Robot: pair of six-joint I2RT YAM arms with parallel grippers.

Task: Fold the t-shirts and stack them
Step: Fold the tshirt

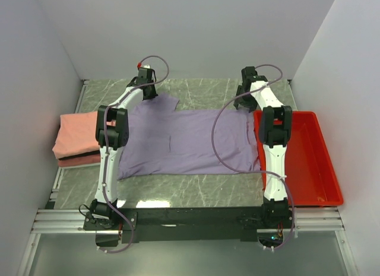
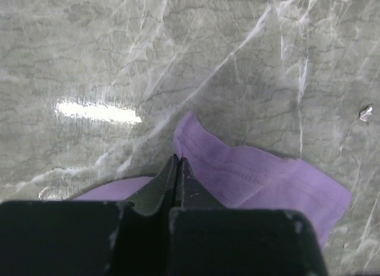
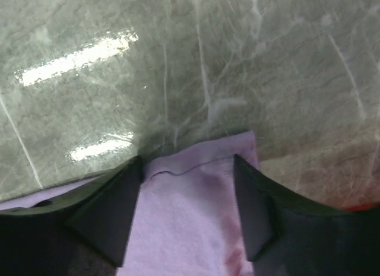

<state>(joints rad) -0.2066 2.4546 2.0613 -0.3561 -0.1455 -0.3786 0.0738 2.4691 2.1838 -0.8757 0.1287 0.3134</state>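
Left claw (image 2: 177, 164) first: its two black fingers (image 2: 155, 192) are pressed tight together, with only a thin line between them. Purple cloth shows on both sides of the tips, so this claw is pinching the purple shirt (image 1: 190, 142) at its edge. Just past the tips, a bit of the shirt sticks up in a point. A folded flap with stitching lies off to one side on the table (image 1: 196, 190).

From above, the purple shirt lies spread out flat in the middle of the grey marble table, between the two arms. The left claw is at the far left corner of the shirt, by the sleeve. The right claw (image 3: 187, 168) is at the far right corner.

The right claw's fingers (image 3: 113, 213) are wide apart. The edge of the shirt lies right between them, and one corner of the cloth reaches up beside the finger on the right of that view. Whether the fingers touch the cloth, I cannot tell.

To the left of the purple shirt, at the table's edge, folded pink cloth (image 1: 74, 133) sits in a pile. From above, the left arm covers the right edge of this pile. To the right of the purple shirt is a red tray (image 1: 312, 163), and the right arm stretches along its left side.
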